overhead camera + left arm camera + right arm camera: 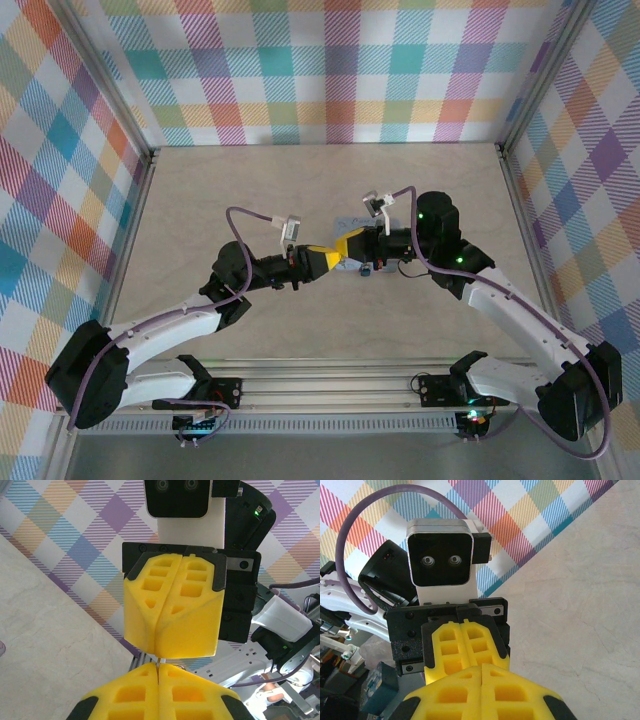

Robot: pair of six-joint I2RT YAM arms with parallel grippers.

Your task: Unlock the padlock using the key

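Barely showing, key (159, 660) (a sliver), pinched by left hand (158, 668)

Yellow fingers (125, 695); pastel plaid walls (330, 70); beige marbled table (250, 190).

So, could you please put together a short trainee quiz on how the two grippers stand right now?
1. True or false: the left gripper and the right gripper sit at opposite ends of the table.
2. Multiple choice: in the left wrist view, what shows in the gap between the two grippers' tips?
A. a thin pale metal sliver, apparently the key
B. a coiled rope
C. a red cup
3. Short answer: are the right gripper's yellow pads pressed together or spread apart?

Key: 1 false, they meet tip to tip near the middle. 2 A. 3 pressed together.
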